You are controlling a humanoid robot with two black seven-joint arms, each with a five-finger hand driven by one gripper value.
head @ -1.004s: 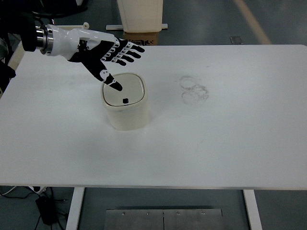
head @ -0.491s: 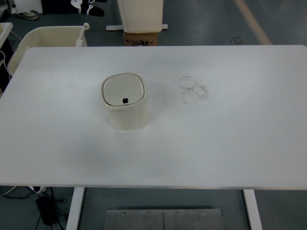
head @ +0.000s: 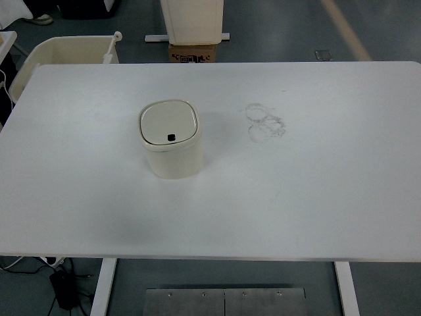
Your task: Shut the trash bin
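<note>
A small cream trash bin [head: 172, 140] stands upright on the white table [head: 296, 197], left of the middle. Its lid [head: 169, 124] lies flat and closed, with a small black button [head: 171, 137] near its front edge. Neither of my hands is in view.
Faint ring-shaped marks [head: 265, 122] stain the table right of the bin. Beyond the far edge stand a cream tub [head: 62, 54] at the left, a cardboard box [head: 195, 52] and a tall cream bin [head: 193, 20].
One second ago my left hand was open with its thumb on the bin's lid. It has since pulled away to the upper left and out of view. The bin has not moved.
</note>
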